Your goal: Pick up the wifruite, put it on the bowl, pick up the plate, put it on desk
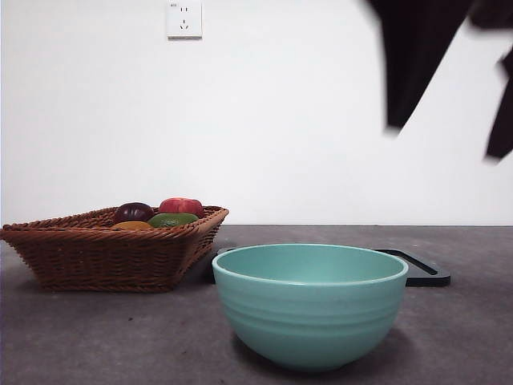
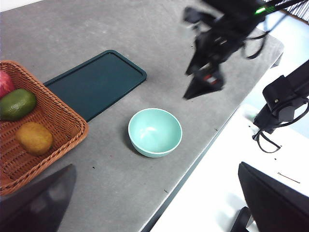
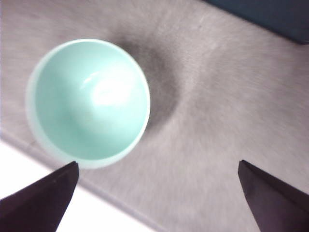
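Inside basket (image 2: 58, 121), wifruite (image 2: 34, 137) lies sideways.

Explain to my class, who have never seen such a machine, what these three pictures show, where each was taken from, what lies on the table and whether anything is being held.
This is a two-armed robot at a dark grey matte tabletop. One picture looks level across the table; the other two come from cameras on each wrist.

On the table stand a glossy mint-green round bowl, empty, a flat dark teal tray and a brown wicker basket of fruit, including a small orange-brown oval fruit and a green one.

The right gripper hangs above the table beside the bowl, fingers open. The left gripper waits higher up, also open. Neither holds anything.
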Action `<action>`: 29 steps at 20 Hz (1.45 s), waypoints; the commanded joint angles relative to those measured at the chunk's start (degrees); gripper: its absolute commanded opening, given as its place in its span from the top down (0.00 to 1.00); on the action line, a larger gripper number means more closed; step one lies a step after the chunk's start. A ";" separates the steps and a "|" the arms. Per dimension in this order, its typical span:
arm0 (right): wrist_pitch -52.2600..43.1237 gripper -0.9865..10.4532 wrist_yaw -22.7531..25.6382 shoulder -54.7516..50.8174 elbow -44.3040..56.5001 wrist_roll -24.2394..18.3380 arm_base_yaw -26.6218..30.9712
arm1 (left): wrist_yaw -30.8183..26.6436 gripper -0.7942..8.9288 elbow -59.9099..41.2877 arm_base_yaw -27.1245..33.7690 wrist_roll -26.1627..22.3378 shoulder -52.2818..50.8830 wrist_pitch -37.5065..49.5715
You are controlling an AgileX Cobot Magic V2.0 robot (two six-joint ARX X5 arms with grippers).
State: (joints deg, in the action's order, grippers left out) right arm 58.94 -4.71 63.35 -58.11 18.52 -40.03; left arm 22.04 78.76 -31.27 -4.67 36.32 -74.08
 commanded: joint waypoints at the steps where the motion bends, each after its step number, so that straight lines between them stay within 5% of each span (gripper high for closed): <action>1: 2.29 0.43 0.07 -7.74 -0.50 -0.26 -0.46 | 0.11 0.34 1.20 -0.37 -0.44 0.20 0.61; 14: 9.42 0.43 -0.96 -45.18 -0.50 -0.55 -0.46 | 0.11 0.34 1.20 -0.37 -0.44 0.20 0.59; 29: 12.15 0.43 -2.91 -48.17 -0.50 -0.55 -0.46 | 0.11 0.34 1.20 -0.37 -0.42 0.20 0.35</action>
State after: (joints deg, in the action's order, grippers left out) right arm 71.59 -7.57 15.20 -58.11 18.26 -40.07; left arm 22.04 78.76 -31.27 -4.64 36.32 -74.15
